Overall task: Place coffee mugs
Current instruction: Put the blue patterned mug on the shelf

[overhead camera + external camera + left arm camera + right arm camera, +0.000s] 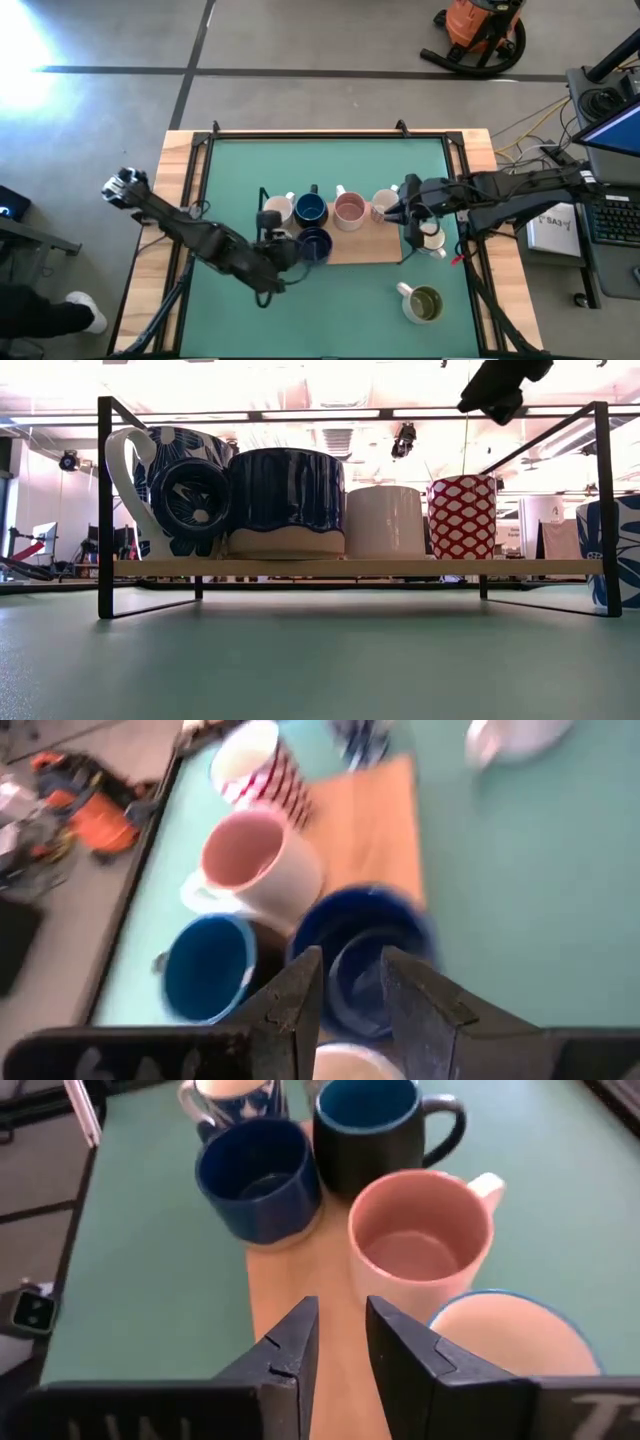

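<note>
- The left gripper [272, 222] hangs over the left end of the wooden shelf board [370, 250], its fingers [300, 1000] a narrow gap apart and gripping nothing.
- At 12 o'clock from that gripper stands a cream mug [279, 210]; at 3 o'clock, just beside it, sits the navy mug [315, 243] near the board's front edge.
- A dark mug with a blue inside [310, 208] stands at 1 o'clock from the left gripper, touching or nearly touching the cream one.
- The right gripper [396, 212] hovers over the right end of the board, fingers [290, 1355] slightly parted and empty.
- The pink mug [349, 210] lies at 9 o'clock from the right gripper, and the red-and-white patterned mug [384, 204] sits just beside that gripper, also toward 9 o'clock.
- A white mug [431, 238] sits at 4 o'clock from the right gripper, at the board's right edge, partly under the arm.
- The mug with the olive-green inside [424, 303] stands apart on the green mat [330, 165], at 5 o'clock from the right gripper.
- The board rests on a thin black wire frame [104, 510], seen from table height.
- The mat covers a wooden table [175, 150]; beyond it are a grey floor, an orange vacuum [480, 30] at 1 o'clock and a desk with a keyboard [615, 215] at 3 o'clock.
</note>
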